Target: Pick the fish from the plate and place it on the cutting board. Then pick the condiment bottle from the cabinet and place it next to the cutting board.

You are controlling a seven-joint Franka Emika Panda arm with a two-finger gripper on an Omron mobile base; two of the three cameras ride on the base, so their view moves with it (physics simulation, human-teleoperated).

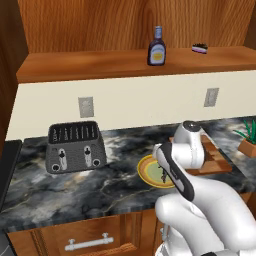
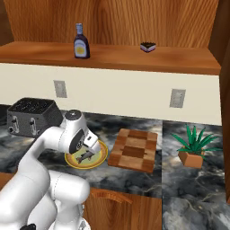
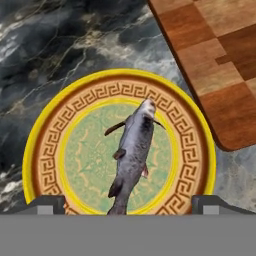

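The dark grey fish (image 3: 134, 150) lies across the pale green centre of the round yellow plate (image 3: 47, 155) on the marble counter. My gripper (image 3: 129, 205) hangs straight above it, open, with a finger tip on each side of the fish's tail and nothing held. In the right base view the hand hovers just over the plate (image 2: 102, 158) and the fish (image 2: 86, 156). The checkered cutting board (image 2: 134, 150) (image 3: 215, 60) lies right beside the plate. The dark condiment bottle (image 1: 157, 47) (image 2: 81, 42) stands upright on the cabinet shelf (image 1: 100, 62) above the counter.
A grey toaster (image 1: 75, 147) stands on the counter left of the plate. A potted plant (image 2: 193, 146) sits right of the board. A small black-and-pink object (image 2: 148, 46) rests on the shelf right of the bottle. A drawer handle (image 1: 90, 244) shows below the counter edge.
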